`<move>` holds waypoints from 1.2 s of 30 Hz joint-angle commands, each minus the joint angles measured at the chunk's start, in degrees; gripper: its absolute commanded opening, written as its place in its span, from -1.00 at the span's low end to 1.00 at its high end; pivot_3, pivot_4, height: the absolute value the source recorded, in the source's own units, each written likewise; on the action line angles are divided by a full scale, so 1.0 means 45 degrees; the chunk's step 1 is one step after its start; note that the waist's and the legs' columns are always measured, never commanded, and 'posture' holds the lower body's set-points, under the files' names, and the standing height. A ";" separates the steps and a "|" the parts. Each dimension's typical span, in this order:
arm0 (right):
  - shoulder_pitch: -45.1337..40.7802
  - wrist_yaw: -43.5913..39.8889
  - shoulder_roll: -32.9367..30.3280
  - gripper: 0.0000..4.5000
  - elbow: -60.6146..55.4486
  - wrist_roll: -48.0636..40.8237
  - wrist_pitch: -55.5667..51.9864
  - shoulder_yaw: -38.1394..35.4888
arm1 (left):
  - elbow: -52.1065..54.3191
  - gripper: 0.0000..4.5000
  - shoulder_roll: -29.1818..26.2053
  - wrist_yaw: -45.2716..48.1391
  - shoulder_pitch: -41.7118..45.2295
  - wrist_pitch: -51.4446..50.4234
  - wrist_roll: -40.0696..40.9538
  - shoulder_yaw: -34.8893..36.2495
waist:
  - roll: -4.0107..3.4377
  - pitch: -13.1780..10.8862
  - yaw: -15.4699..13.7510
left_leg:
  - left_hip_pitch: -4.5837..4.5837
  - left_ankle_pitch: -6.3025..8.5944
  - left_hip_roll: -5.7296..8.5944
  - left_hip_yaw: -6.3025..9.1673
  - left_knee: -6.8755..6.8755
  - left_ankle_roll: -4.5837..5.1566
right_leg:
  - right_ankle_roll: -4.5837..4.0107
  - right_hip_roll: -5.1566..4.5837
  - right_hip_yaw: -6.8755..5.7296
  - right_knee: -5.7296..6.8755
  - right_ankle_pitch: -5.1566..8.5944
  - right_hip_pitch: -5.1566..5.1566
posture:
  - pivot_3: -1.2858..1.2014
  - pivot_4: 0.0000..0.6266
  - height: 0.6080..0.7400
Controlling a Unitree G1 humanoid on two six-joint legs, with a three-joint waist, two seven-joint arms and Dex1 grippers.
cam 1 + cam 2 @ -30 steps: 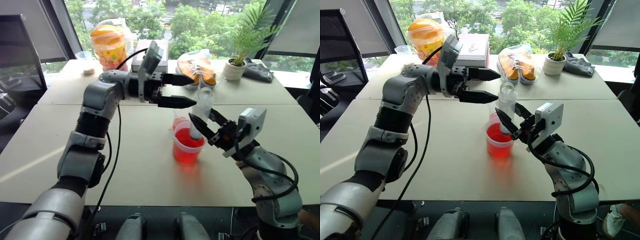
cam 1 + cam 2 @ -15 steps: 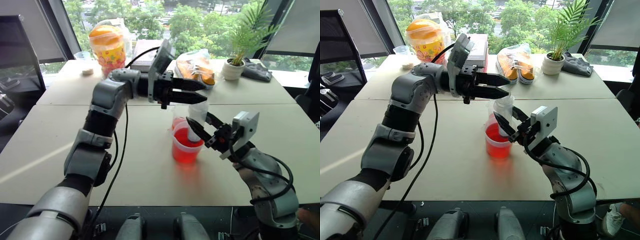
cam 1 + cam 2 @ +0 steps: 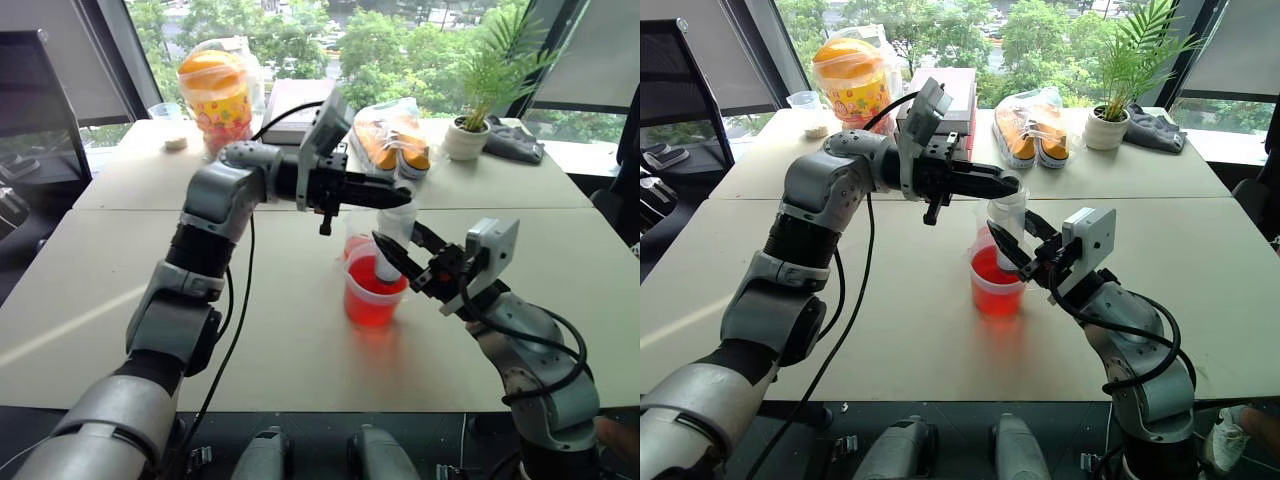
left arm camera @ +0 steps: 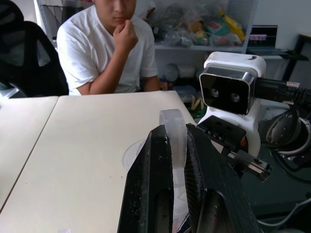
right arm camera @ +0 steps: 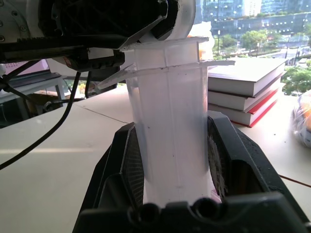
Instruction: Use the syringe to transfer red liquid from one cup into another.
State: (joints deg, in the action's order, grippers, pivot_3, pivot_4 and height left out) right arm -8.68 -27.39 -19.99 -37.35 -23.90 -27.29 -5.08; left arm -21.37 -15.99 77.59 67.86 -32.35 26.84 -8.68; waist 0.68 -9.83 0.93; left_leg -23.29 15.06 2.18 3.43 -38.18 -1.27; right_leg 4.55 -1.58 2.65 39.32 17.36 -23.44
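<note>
The syringe stands upright with its lower end in the red liquid of the wide clear cup at mid-table. My right gripper is shut on the syringe's barrel, coming in from the right. My left gripper reaches across from the left and is shut on the white plunger ring at the syringe's top. The smaller cup stands just behind the wide one, largely hidden by it.
At the back of the table are stacked books, a yellow snack tub, a bag of orange shoes, a potted plant and a dark cloth. A person sits at the table's far side in the left wrist view.
My left gripper went from wide open beside the syringe's top to shut on the plunger ring. The right gripper kept its hold on the barrel in place.
</note>
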 commanded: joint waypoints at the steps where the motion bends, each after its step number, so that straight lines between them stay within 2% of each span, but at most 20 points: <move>1: 0.0114 -0.0398 -0.0089 -0.37 0.0209 -0.0417 -0.0017 0.0439 | -0.0032 -0.98 -0.0167 -0.0256 0.0826 0.0227 0.0255 0.0806 | 0.0000 0.0000 0.0018 | 0.0001 0.0000 0.0000 0.0000 0.0000 0.0000 | 0.0000 0.0001 0.0000 0.0000 0.0000 0.0000 | 0.03 -0.52 1.00; 10: 0.0243 -0.0970 -0.0205 -0.37 0.1686 -0.0474 0.0542 0.0876 | -0.0801 -0.98 -0.0407 -0.0494 0.1516 0.0816 0.0076 0.1186 | 0.0000 0.0000 0.0008 | 0.0001 0.0000 0.0000 0.0000 0.0001 0.0001 | 0.0000 0.0002 -0.0001 0.0000 0.0000 0.0000 | 0.03 -0.52 1.00; 23: 0.0280 -0.0842 -0.0363 -0.37 0.1526 -0.0589 0.0592 0.1084 | -0.1408 -0.98 -0.0468 -0.0607 0.1948 0.1179 0.0101 0.1345 | 0.0001 -0.0001 0.0013 | 0.0000 0.0000 0.0000 0.0000 0.0002 0.0001 | 0.0000 0.0002 -0.0001 -0.0001 0.0000 -0.0002 | 0.03 -0.52 1.00; 29: -0.0854 -0.0228 -0.0593 -0.37 0.0610 -0.1051 -0.0029 0.0495 | -0.0614 -0.98 -0.0472 -0.0206 0.1055 0.1230 -0.0013 0.0785 | -0.0002 -0.0003 0.0044 | -0.0001 0.0000 0.0000 -0.0001 0.0003 0.0001 | 0.0000 0.0001 0.0002 -0.0001 0.0000 -0.0004 | 0.03 -0.52 1.00; 33: -0.1491 0.0147 -0.0824 -0.37 0.0080 -0.1554 -0.0586 -0.0056 | -0.0297 -0.33 -0.0588 -0.0022 0.0497 0.0866 -0.0086 0.0441 | -0.0003 -0.0003 0.0017 | 0.0000 0.0000 -0.0003 0.0004 0.0007 0.0001 | 0.0000 0.0002 0.0002 -0.0001 0.0000 -0.0005 | 0.03 -0.52 1.00; 34: -0.1566 0.0196 -0.0895 -0.37 -0.0015 -0.1623 -0.0697 -0.0123 | -0.0240 -0.07 -0.0629 0.0022 0.0372 0.0910 -0.0169 0.0352 | -0.0002 -0.0003 0.0008 | 0.0000 0.0000 -0.0002 0.0004 0.0007 0.0001 | 0.0000 0.0000 0.0001 -0.0002 0.0000 -0.0004 | 0.03 -0.52 1.00; 36: -0.1665 0.0272 -0.1025 -0.37 -0.0179 -0.1741 -0.0884 -0.0220 | -0.0214 0.31 -0.0748 0.0136 0.0155 0.0956 -0.0279 0.0245 | -0.0002 -0.0002 -0.0025 | -0.0002 0.0000 -0.0001 0.0004 0.0005 0.0001 | 0.0001 -0.0003 0.0001 -0.0010 0.0000 0.0000 | 0.03 -0.52 1.00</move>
State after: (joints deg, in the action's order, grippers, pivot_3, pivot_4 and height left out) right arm -14.96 -26.53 -23.80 -34.52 -30.23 -31.59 -4.59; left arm -23.60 -18.86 77.66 68.71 -28.41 26.07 -7.49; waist 0.67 -9.84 0.82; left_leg -23.30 15.06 2.18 3.44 -38.16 -1.27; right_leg 4.55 -1.60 2.66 39.28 17.36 -23.44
